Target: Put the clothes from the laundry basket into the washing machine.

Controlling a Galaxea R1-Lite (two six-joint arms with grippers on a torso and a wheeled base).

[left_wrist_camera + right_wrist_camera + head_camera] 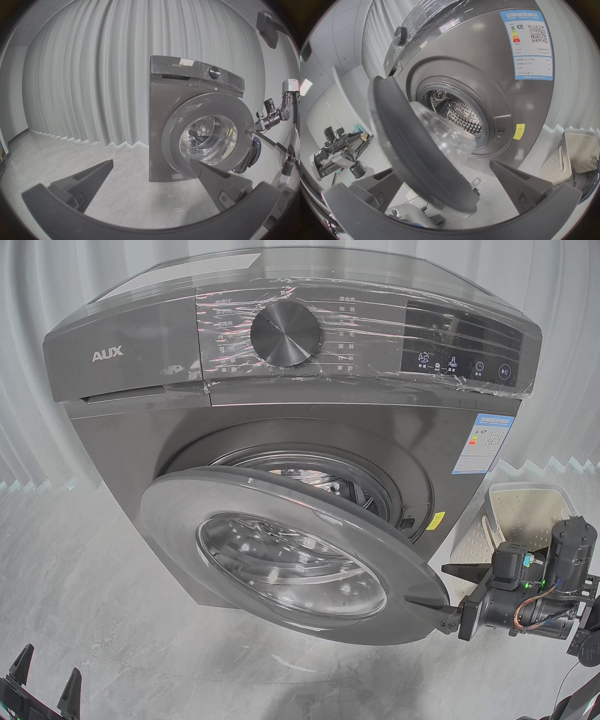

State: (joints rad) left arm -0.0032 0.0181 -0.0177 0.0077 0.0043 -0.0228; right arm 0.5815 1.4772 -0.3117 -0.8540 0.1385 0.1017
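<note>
Right gripper [426, 584] spread wide, fingers astride the free edge of the half-open door [187, 502] of the washing machine [144, 427], not clamped. Left gripper [52, 660] hangs low, spread, empty. Dark clothes [251, 156] drape at the laundry basket [531, 515], just beside the machine. Judged soft, light, limp: pinch a bunched fold from above.

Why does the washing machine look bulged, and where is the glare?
Head view: wide lens bows the washing machine outward, and light glints off the plastic wrap on its panel and the door glass. Left wrist view: curtain folds curve, corners go dark. Right wrist view: the door looms, stretched.
</note>
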